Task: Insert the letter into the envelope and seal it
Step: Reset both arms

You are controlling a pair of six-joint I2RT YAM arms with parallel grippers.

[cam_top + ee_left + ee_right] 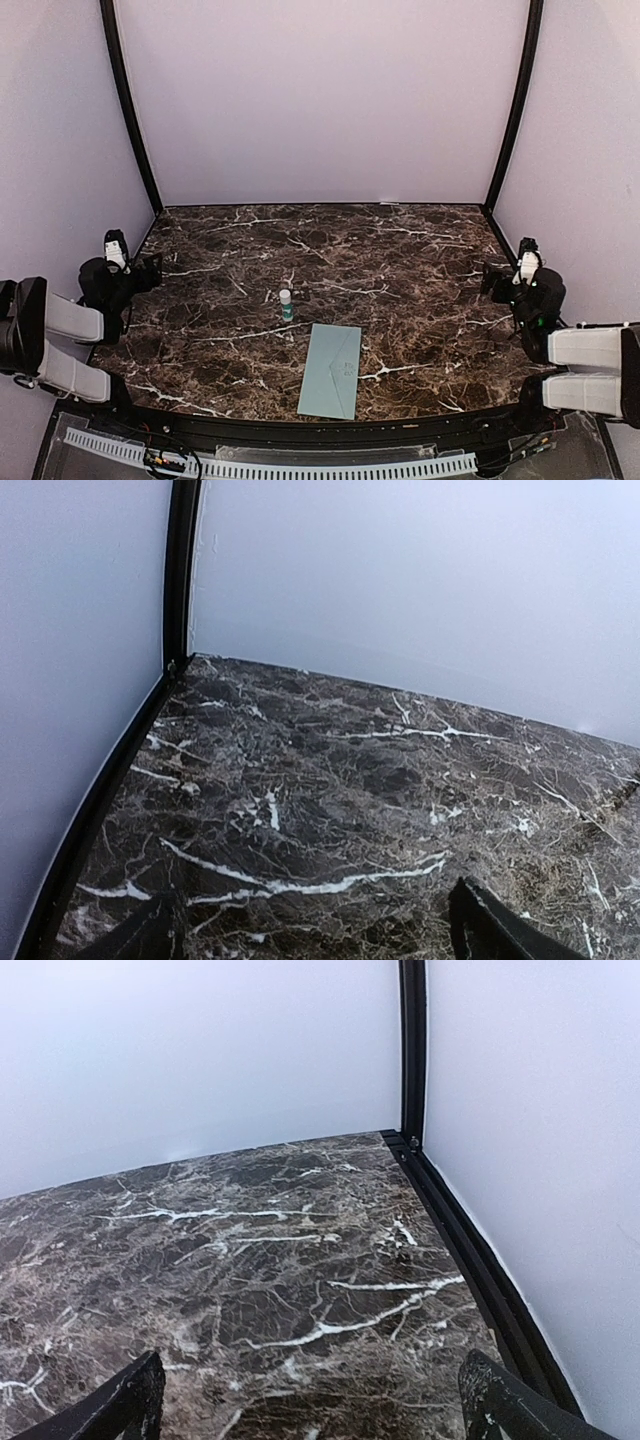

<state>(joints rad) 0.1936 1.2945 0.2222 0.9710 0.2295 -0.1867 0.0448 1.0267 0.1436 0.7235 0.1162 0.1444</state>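
The envelope (331, 370) lies flat on the marble table (420, 250), close to the front edge, and its pointed flap seems to be folded down on it. A small glue stick (286, 305) stands upright just to the left of the far left corner of the envelope, not touching it. The left gripper (148, 270) is well apart to the left of the envelope, the right gripper (495, 283) well apart to its right. Both have the fingers spread wide and hold nothing.
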